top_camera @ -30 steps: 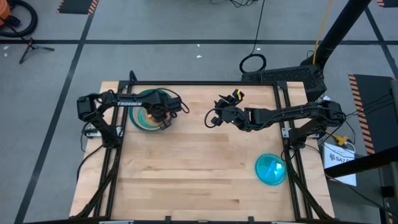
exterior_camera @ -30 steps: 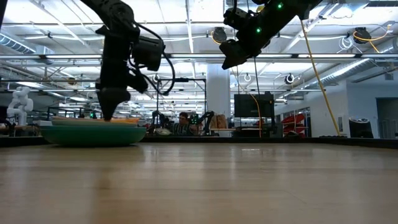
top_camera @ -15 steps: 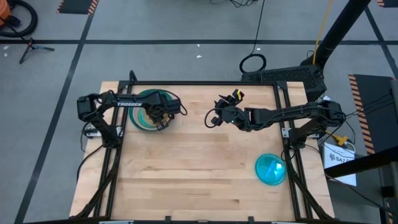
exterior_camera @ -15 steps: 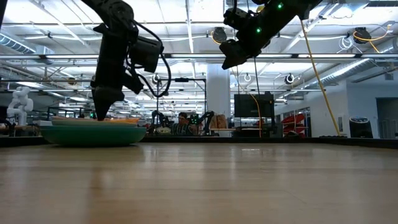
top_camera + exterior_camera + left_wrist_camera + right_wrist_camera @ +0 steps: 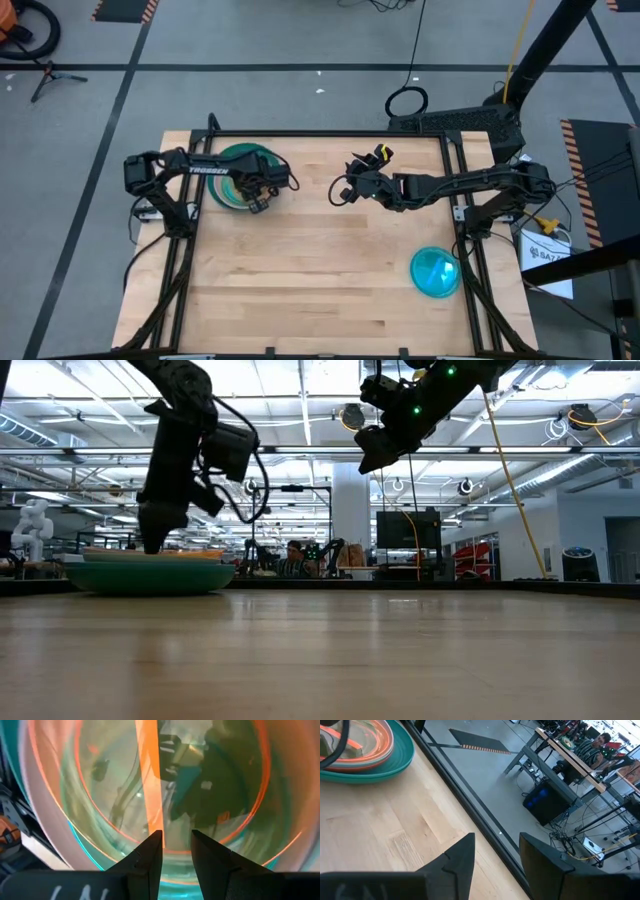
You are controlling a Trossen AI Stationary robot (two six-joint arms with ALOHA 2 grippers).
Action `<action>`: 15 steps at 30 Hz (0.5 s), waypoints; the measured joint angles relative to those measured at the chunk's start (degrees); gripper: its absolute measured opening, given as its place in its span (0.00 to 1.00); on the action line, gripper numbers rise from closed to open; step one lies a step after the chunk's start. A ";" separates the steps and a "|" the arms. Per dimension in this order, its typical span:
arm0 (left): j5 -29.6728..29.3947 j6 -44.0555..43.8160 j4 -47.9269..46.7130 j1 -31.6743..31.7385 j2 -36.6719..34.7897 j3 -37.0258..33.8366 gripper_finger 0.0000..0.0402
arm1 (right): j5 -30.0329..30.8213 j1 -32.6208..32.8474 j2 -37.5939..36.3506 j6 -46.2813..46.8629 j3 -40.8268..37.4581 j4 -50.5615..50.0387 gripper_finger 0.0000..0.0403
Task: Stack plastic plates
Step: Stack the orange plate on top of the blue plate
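Observation:
A stack of plates [image 5: 230, 172] sits on the table at its far left, with a teal plate at the bottom [image 5: 150, 576] and a translucent orange one on top [image 5: 235, 780]. The stack also shows in the right wrist view [image 5: 365, 750]. My left gripper [image 5: 256, 196] points down over the stack's right part [image 5: 152, 546], its fingers a little apart [image 5: 176, 840] with nothing between them. One translucent blue plate [image 5: 436, 272] lies flat by the table's right edge, nearer the near side. My right gripper [image 5: 342, 192] hangs open, high over the table's far middle [image 5: 372, 460] [image 5: 497, 847]. My left gripper's fingertips [image 5: 152, 842] come from above, pointing down, and stand level with the top of the stack [image 5: 150, 555]. I cannot tell whether they touch the top plate.
Bare wood [image 5: 320, 280] stretches between the stack and the blue plate. A black frame [image 5: 330, 133] runs along the table's edges. Beyond the far edge are workbenches, cables and a seated person [image 5: 294, 556].
My left gripper has moved a little toward the table's left edge across the top of the stack, still pointing down. The stack, the blue plate and my right arm have kept still.

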 joint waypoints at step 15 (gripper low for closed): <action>0.97 -4.80 -10.00 -0.66 0.00 -2.35 0.27 | 0.01 0.02 0.00 0.24 0.00 0.00 0.36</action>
